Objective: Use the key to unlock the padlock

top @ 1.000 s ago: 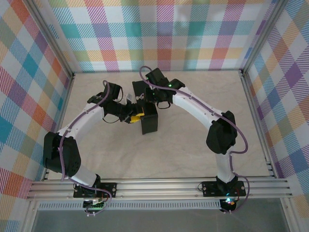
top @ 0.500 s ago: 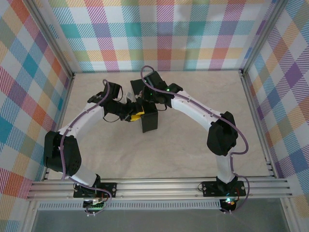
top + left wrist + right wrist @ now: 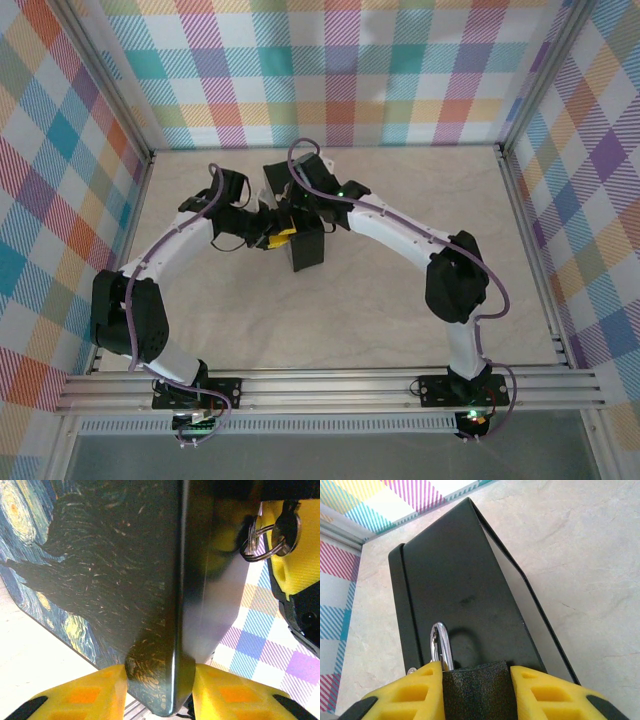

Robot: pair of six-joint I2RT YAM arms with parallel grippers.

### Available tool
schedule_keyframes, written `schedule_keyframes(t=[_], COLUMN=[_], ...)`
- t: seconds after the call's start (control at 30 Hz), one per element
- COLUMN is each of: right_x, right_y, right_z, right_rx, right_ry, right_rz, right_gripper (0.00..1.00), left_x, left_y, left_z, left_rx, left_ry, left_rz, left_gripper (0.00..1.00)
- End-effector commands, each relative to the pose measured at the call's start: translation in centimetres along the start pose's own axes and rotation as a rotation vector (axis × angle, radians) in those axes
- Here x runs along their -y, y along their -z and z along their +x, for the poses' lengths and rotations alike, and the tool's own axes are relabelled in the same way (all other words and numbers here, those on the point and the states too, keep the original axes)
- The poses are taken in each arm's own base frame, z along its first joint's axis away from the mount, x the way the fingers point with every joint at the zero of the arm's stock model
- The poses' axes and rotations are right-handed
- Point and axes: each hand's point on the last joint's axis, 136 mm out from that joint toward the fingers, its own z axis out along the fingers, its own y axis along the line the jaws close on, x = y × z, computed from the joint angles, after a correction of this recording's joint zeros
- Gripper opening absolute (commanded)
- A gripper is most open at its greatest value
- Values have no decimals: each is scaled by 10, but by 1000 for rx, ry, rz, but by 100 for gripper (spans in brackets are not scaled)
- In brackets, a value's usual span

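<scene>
Between the left gripper's (image 3: 159, 692) yellow pads, a lower edge of the night-sky box (image 3: 100, 580) is clamped. That arm is folded at an elbow out to the left, its forearm reaching in across the table, and up and to the right of the pads the key (image 3: 287, 524) hangs on its ring beside the other gripper's yellow finger. The right arm arcs in from its elbow on the right, and the right gripper (image 3: 475, 685) is clenched on the padlock (image 3: 441, 647), pinching its dark body, the silver shackle standing just ahead of one pad against the box's black wall.
</scene>
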Motion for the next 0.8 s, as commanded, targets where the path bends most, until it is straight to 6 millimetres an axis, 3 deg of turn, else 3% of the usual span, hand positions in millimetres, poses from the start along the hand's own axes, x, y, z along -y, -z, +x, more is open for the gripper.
schedule_keyframes(t=[0.0, 0.13, 0.27, 0.47, 0.57, 0.77], right_x=[-2, -17, -32, -14, -13, -31], right_y=[-15, -15, -13, -2, 3, 21], right_z=[-11, -20, -10, -1, -12, -40], right_rx=[83, 103, 7, -23, 23, 85], right_ry=[-102, -72, 82, 242, 257, 237], right_rz=[-4, -44, -55, 4, -15, -119], right_gripper=[0, 0, 1, 4, 5, 5], left_x=[-37, -37, -33, -20, -17, -19], left_y=[-9, -7, 11, 44, 50, 56], left_z=[17, 15, 6, -12, -16, -21], left_rx=[-73, -74, -40, 41, 68, 105], left_ry=[98, 102, 119, 119, 122, 131], left_rz=[-97, -91, -51, -1, 10, 3], left_gripper=[37, 37, 39, 41, 42, 42])
